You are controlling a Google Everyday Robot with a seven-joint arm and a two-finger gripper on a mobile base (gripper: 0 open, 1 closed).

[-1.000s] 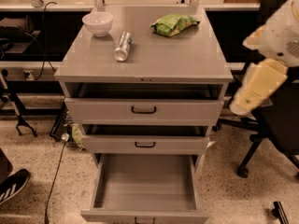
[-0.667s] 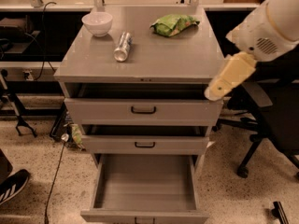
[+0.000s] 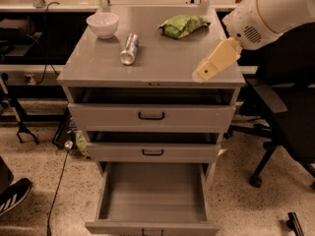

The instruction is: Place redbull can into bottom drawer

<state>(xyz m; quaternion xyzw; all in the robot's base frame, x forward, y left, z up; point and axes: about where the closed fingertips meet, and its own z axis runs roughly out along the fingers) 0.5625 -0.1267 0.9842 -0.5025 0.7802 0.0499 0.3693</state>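
Note:
The redbull can (image 3: 129,48) is a slim silver can lying on its side on the grey cabinet top (image 3: 157,63), left of centre. The bottom drawer (image 3: 152,200) is pulled open at the foot of the cabinet, and its grey inside is bare. My gripper (image 3: 204,73) is a tan tip on a white arm that reaches in from the upper right. It hovers over the right front part of the cabinet top, well to the right of the can and apart from it.
A white bowl (image 3: 103,23) stands behind the can at the back left. A green crinkled bag (image 3: 183,25) lies at the back right. Two upper drawers (image 3: 151,116) sit slightly ajar. A black office chair (image 3: 290,127) stands at the right, and a shoe (image 3: 12,195) shows at the lower left.
My arm has swung left from beside the cabinet's right side to over its right front corner. The can, bowl, bag and drawers have not moved.

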